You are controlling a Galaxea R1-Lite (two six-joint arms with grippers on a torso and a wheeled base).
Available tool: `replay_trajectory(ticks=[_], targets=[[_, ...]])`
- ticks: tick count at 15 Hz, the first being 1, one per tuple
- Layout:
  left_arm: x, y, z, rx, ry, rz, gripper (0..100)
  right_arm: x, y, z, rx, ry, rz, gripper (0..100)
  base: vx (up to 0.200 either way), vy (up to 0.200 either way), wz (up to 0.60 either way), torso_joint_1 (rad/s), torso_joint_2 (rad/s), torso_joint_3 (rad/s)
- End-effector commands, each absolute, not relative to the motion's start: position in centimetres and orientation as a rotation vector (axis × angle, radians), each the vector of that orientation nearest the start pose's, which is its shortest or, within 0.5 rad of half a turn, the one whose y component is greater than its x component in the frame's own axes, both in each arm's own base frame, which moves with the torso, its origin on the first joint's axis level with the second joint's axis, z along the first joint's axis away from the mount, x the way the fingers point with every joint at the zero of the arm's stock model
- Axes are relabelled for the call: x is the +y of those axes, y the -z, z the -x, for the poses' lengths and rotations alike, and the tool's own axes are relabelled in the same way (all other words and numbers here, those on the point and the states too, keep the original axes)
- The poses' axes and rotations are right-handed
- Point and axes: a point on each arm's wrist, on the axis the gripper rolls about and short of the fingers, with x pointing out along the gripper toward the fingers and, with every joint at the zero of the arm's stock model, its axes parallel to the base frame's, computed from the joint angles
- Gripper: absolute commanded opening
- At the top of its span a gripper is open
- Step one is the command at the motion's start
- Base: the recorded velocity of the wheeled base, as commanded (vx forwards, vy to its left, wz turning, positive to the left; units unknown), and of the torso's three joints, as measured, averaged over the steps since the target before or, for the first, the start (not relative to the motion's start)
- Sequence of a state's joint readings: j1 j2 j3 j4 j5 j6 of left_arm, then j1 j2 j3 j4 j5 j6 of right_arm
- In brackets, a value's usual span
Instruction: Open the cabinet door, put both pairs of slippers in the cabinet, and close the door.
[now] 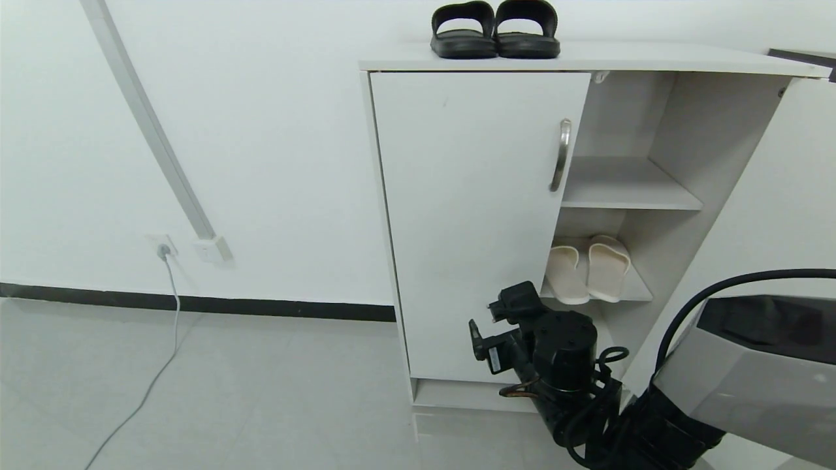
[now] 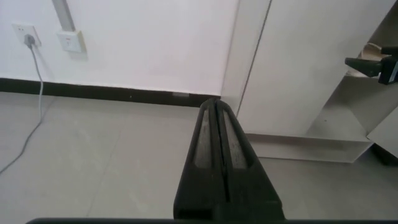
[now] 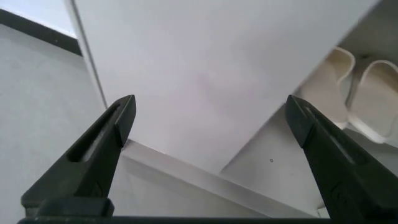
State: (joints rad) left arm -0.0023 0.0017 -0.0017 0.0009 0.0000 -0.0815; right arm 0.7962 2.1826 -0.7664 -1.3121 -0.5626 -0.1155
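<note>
Nearest to me is my right pincer (image 1: 491, 320), low down in front of the cabinet (image 1: 653, 60). It is spread wide and has hold of nothing. It hangs just before the bottom corner of the closed left door (image 1: 470, 222), beside the open compartment and below the shelf that carries the cream pair. In the right wrist view the two fingers (image 3: 112, 134) frame that door's lower edge, with the cream slippers (image 3: 357, 87) off to one side. My left pincer (image 2: 216, 109) is pressed fully together with nothing between its fingers. It is held above the grey floor (image 2: 93, 168), well apart from the cabinet.

That white cabinet stands on the floor against the white wall. Its right door (image 1: 793, 209) is swung out, so the inside shows. The left door is closed and carries a curved metal handle (image 1: 560, 155) along its inner edge. Inside I see an upper shelf (image 1: 627, 186) and a lower one.

One pair of black slippers (image 1: 494, 29) sits side by side on top of the cabinet, above the closed door. The cream slippers (image 1: 588, 271) lie side by side on the lower shelf inside.

On the wall to the left, a plug sits in a wall socket (image 1: 163, 249), and its grey cable (image 1: 171, 307) trails down to the floor.
</note>
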Motion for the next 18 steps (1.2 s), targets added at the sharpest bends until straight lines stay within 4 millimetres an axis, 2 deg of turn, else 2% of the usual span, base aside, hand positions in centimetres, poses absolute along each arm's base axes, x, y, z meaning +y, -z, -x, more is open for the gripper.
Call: replay_trajectory(ticks=[1,4,6,15,18], targets=[[0.00,-7.60,2.27,0.002,0.001,0.083,0,25.79,-7.27,-26.85,0.071,-0.239,0.186,100,0.000,0.000,0.00,0.000,0.00,0.000],[0.00,-7.60,2.27,0.002,0.001,0.081,0,25.71,-7.05,-26.70,0.079,-0.261,0.192,100,0.000,0.000,0.00,0.000,0.00,0.000],[0.00,-7.60,2.27,0.002,0.001,0.083,0,25.63,-7.00,-26.60,0.080,-0.274,0.194,100,0.000,0.000,-0.60,0.002,0.00,0.002],[0.00,-7.60,2.27,0.002,0.001,0.083,0,25.52,-6.50,-26.42,0.083,-0.299,0.209,100,0.000,0.000,0.00,0.000,0.00,0.000],[0.01,-7.60,2.27,0.002,0.000,0.083,0,25.69,-6.90,-25.89,0.038,-0.312,0.219,100,0.000,0.000,0.00,0.000,0.00,0.000]])
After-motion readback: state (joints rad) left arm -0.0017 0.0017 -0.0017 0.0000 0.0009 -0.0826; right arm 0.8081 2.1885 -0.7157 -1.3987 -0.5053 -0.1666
